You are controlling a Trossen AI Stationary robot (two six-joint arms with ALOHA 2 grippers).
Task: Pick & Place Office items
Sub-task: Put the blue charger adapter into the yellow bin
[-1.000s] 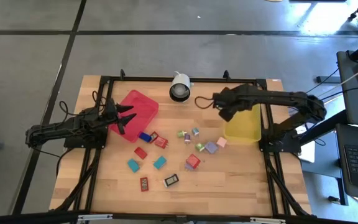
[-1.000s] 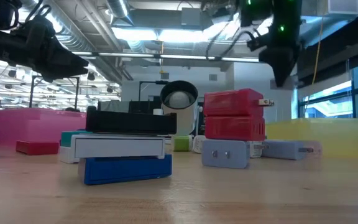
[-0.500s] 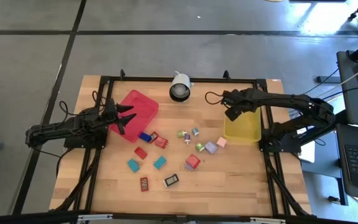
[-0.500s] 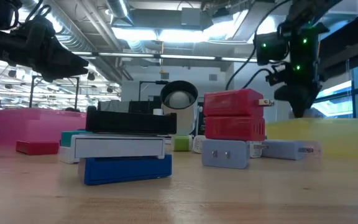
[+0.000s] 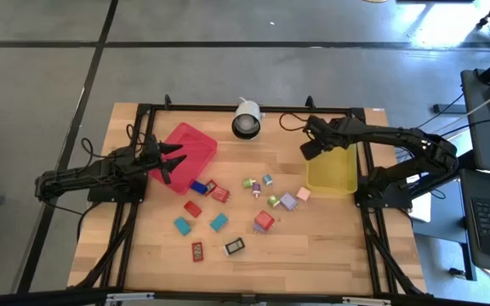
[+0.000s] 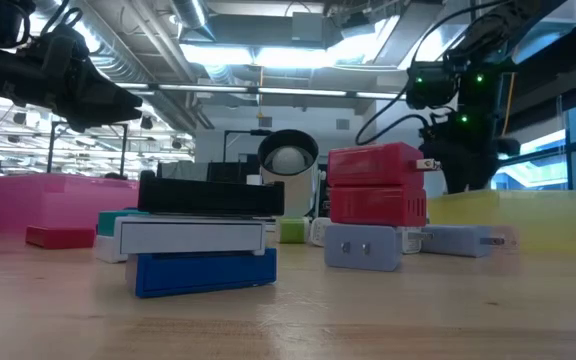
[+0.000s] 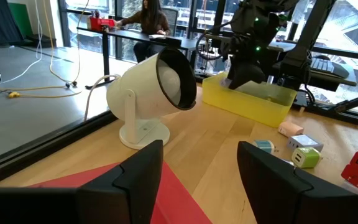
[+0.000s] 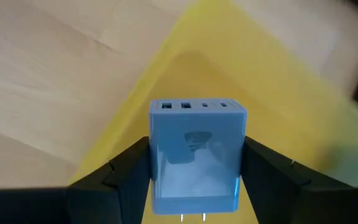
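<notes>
The right end effector grips a blue charger between its 2 fingers, above the far-left corner of the yellow tray at the bench's right side. The left end effector hangs over the red tray at the left, fingers parted with nothing between them. The other office items lie loose on the bench between the trays: a red block, 2 teal blocks, a lilac piece, a pink piece, a green piece and a black, white-labelled one. A white lamp stands at the far edge.
</notes>
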